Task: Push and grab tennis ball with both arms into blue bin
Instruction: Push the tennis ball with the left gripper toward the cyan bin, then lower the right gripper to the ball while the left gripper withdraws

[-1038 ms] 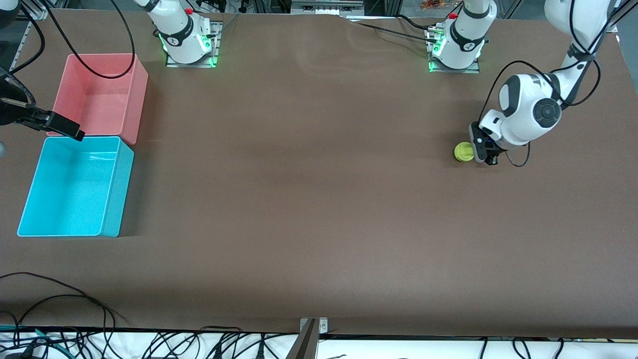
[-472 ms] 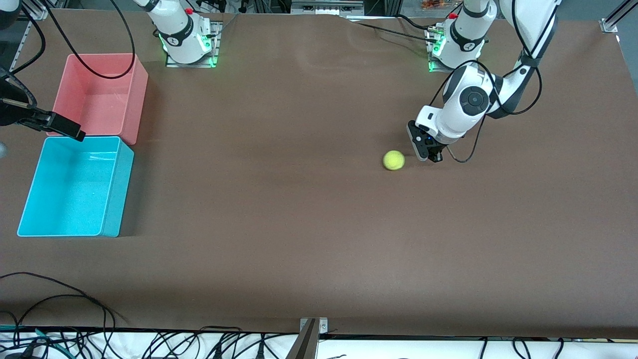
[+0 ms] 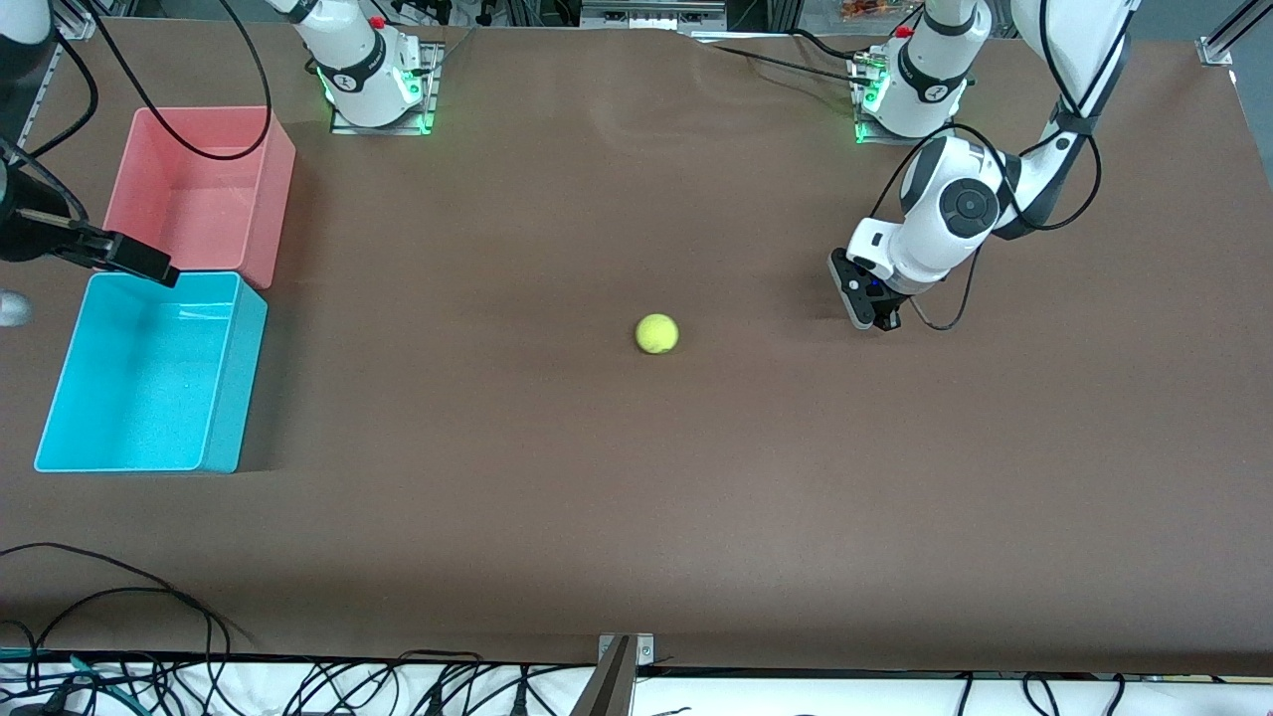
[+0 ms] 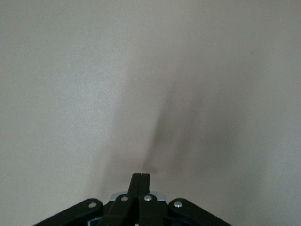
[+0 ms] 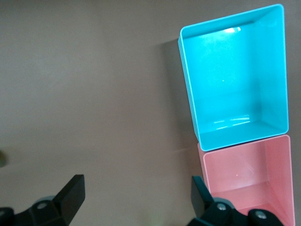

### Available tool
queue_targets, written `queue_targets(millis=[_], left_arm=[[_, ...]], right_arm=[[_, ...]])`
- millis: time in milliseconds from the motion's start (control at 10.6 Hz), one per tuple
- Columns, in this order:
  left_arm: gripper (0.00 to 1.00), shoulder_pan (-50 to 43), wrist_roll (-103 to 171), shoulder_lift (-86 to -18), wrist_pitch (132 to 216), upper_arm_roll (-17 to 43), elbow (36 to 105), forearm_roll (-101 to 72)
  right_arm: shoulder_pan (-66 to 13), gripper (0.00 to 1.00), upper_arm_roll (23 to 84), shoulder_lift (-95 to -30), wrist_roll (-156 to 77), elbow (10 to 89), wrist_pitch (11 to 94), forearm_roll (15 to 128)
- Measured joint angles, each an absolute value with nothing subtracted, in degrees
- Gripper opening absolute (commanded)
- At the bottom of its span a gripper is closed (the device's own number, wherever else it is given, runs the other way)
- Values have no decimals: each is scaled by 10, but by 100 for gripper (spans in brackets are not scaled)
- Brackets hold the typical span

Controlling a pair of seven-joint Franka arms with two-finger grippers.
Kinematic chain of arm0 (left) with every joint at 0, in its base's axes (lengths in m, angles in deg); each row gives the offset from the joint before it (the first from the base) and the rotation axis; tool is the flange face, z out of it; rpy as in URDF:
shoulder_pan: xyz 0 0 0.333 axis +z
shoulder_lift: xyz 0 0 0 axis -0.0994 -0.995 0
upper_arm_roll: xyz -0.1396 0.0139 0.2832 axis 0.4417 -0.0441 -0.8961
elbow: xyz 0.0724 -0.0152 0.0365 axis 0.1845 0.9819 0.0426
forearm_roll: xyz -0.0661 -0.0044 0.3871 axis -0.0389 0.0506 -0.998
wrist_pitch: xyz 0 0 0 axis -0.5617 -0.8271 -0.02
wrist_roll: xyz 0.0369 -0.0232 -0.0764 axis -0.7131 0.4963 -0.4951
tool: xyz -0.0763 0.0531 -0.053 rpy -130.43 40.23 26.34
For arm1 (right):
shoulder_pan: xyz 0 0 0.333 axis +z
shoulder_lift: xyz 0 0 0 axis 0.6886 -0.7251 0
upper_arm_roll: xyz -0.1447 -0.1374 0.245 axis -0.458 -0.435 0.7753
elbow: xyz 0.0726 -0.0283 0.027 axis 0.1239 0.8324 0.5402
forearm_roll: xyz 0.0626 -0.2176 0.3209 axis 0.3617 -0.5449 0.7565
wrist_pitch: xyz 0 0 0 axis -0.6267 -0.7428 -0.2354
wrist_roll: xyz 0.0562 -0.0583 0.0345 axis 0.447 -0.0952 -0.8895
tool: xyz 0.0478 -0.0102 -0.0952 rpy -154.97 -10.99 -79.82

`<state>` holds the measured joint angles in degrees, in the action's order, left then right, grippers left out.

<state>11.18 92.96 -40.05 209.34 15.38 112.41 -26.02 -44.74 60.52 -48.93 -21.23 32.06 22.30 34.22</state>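
The left gripper point(image 3: 875, 316) was seen low over the brown table point(image 3: 636, 497), toward the left arm's end, its two fingers point(image 4: 140, 181) pressed flat together with nothing between them; in the left wrist view only bare tabletop and the fingers' own shadow were shown ahead of them. The tennis ball point(image 3: 656, 334) was found lying free on the table, well apart from that clenched gripper, off toward the right arm's end from it, touched by nothing. The left arm point(image 3: 955, 214) was seen bent down from its base point(image 3: 910, 94) at the top of the front view, a black cable looped beside its wrist. The right gripper point(image 5: 136, 200) was held spread wide and empty, high above the rim of the blue bin point(image 3: 149, 373) at the right arm's end of the table, only one dark finger point(image 3: 134, 259) of it being seen in the front view; from its wrist camera the open fingers were seen with bare table between them. The blue bin was seen with nothing in it, and the pink bin point(image 3: 199, 189) was set against it, touching, farther from the front camera. The ball was thus placed between the two grippers, far from the blue bin.
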Motion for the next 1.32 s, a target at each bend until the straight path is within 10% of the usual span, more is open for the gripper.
queue_targets(millis=[283,377,472,1321], left_arm=[[43,131,932,-390,2085,133,1124,-260],[93,134,937,-386,2084,117,1124,-260],[100,135,939,-382,2078,103,1123,-260],[100,132,939,-331,2054,81,1119,-260]], right_arm=[[-447,100,606,-512,-220,358,256,368],[-446,100,606,-517,-220,374,279,370],[-446,100,608,-519,-220,389,300,370],[-412,100,610,-557,-223,423,366,370]])
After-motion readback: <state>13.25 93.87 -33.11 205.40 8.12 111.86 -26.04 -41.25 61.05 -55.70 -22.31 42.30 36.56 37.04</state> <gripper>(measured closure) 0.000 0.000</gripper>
